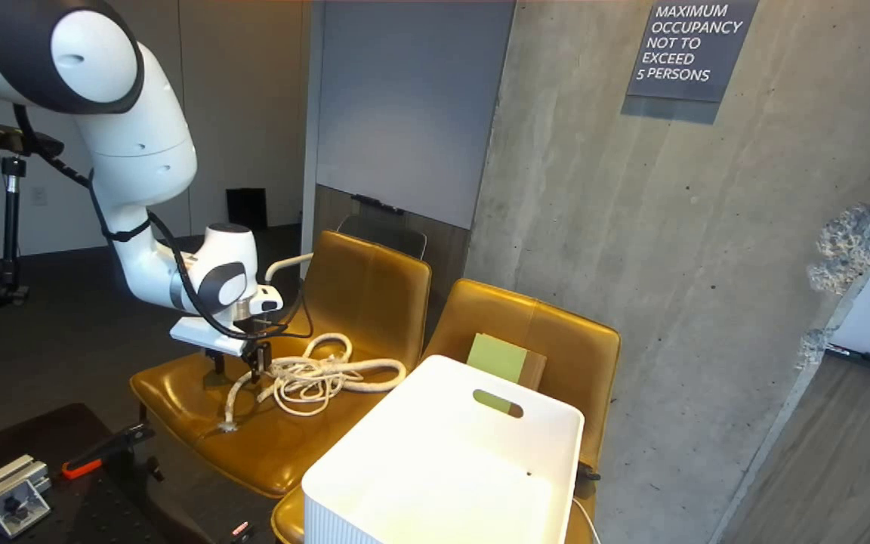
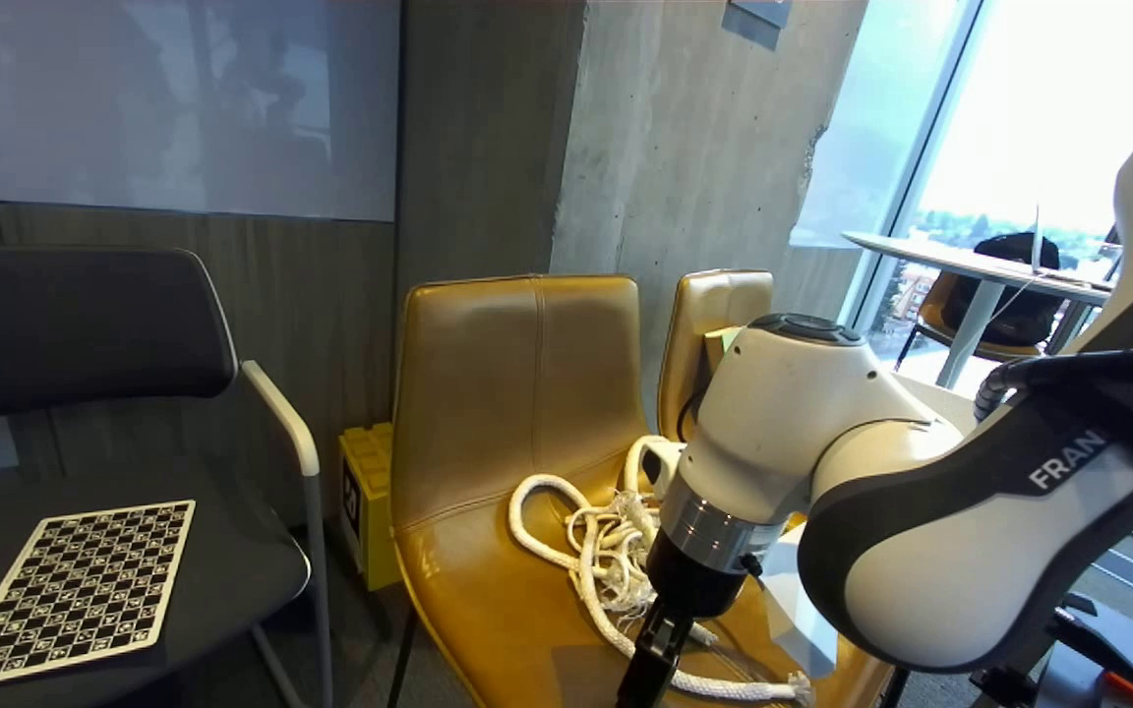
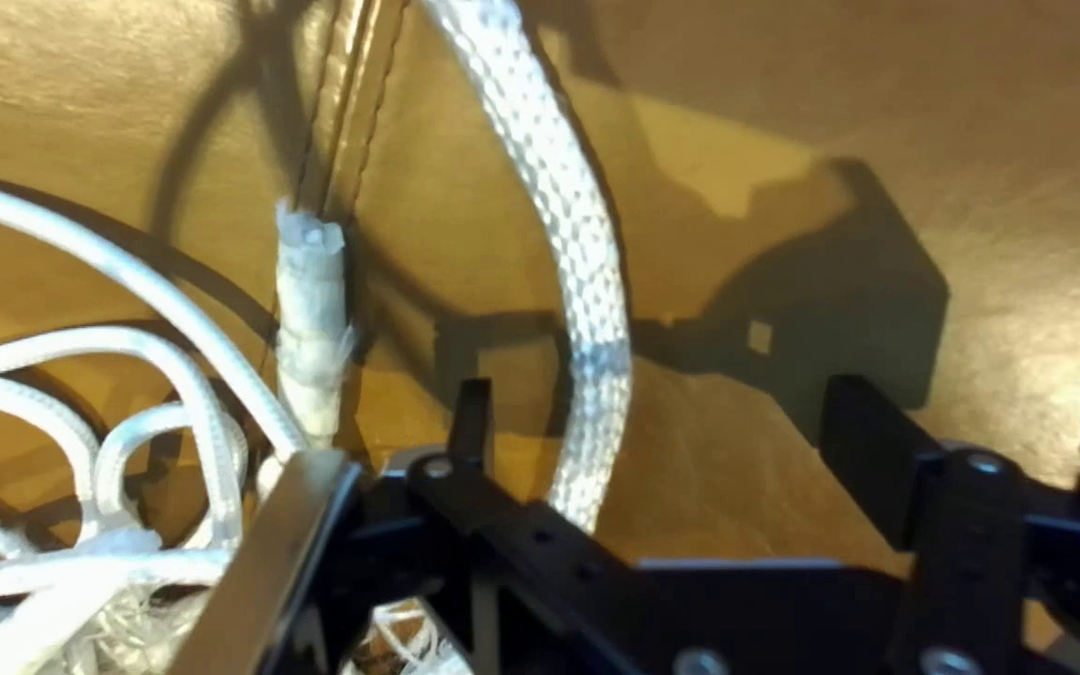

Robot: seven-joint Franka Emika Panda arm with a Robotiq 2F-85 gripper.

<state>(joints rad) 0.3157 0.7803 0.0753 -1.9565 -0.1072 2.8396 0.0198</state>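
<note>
Can see white rope [image 3: 592, 281] on seat of tan chair [image 1: 371, 291], partly heaped, w/ braided length passing betw. wide-set jaws of gripper [image 3: 662, 412]; can't tell if touching. Beside that, see white bin [image 1: 435, 453] on 2nd tan chair [image 1: 563, 332]. Farther off, in an ext. view, see blk chair [image 2: 75, 329] w/ checkered board [image 2: 85, 585].

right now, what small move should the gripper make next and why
I'd probably close the gripper slowly: in the wrist view its jaws stand open, and the thick white rope runs between the fingertips, nearer one than the other. Whether they are low enough over the seat is hard to judge.
</note>
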